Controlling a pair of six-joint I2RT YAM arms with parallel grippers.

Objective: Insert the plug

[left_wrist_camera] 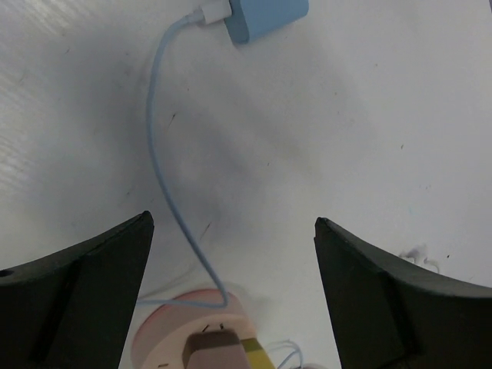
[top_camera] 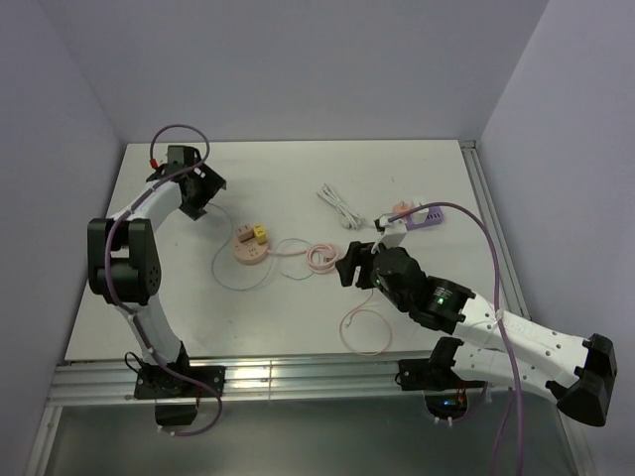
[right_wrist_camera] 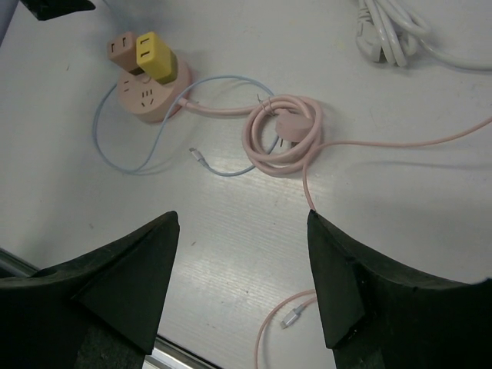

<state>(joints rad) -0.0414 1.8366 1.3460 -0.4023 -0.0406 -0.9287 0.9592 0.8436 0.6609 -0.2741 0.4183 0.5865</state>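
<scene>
Both of my grippers are open and hold nothing. The left gripper (left_wrist_camera: 232,223) hangs over the table. In its wrist view the blue plug (left_wrist_camera: 265,17) lies at 12 o'clock, well apart from the fingers. I think that is the plug to put in. It could also be the pink plug (right_wrist_camera: 290,124) inside the pink cord coil (right_wrist_camera: 258,151); I cannot tell which. In the top view the round socket (right_wrist_camera: 146,100) sits at 5 o'clock from the left gripper. The coil is near the right gripper (right_wrist_camera: 242,215), at 9 o'clock.

Here is what could go wrong. The blue cord (left_wrist_camera: 157,146) lies under the gap between my left fingers, so I could snag it. That would drag the plug or tip the socket. The yellow plug (right_wrist_camera: 154,54) crowds the socket top, so I could bump it.
</scene>
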